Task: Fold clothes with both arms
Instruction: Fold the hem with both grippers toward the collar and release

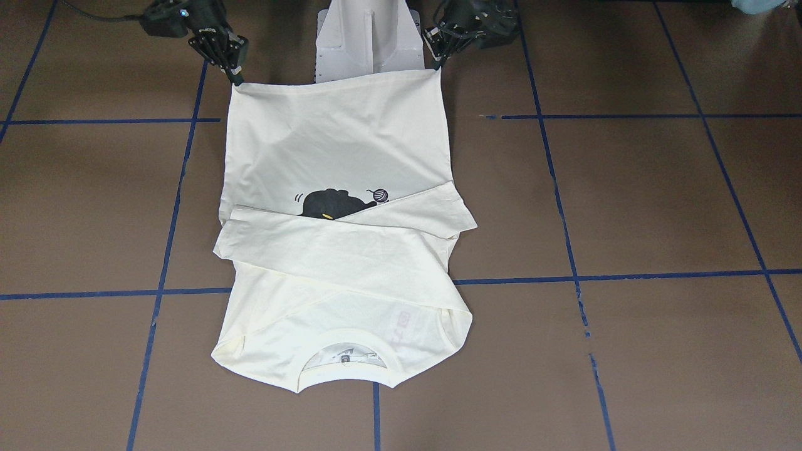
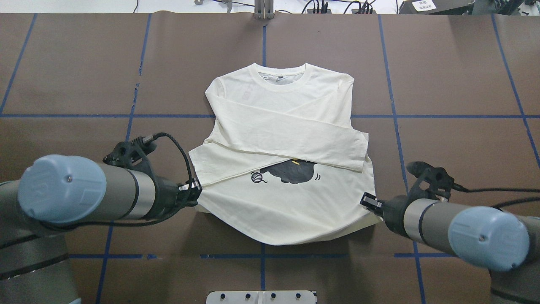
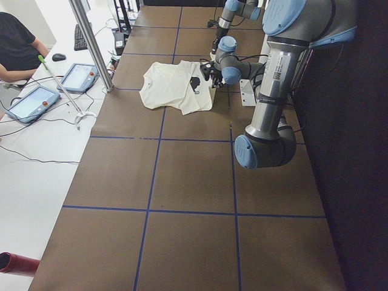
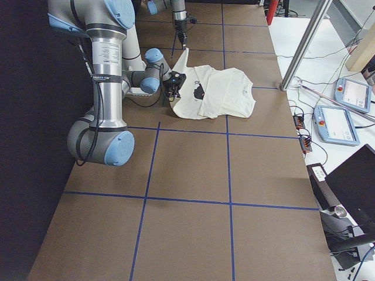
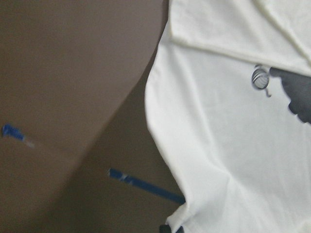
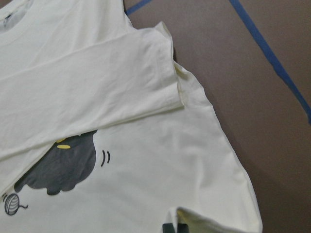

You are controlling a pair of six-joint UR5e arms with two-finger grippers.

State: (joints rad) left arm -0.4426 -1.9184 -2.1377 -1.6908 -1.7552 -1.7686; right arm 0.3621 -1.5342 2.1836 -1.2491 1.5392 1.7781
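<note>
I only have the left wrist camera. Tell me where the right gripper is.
Observer: The right gripper pinches the T-shirt at its other hem corner, opposite the left gripper.
Operator: Report the sleeves.
Observer: Both sleeves lie folded across the chest, partly covering the cat print.
Operator: Now the collar.
Observer: The collar lies flat on the table, at the end far from the robot.
</note>
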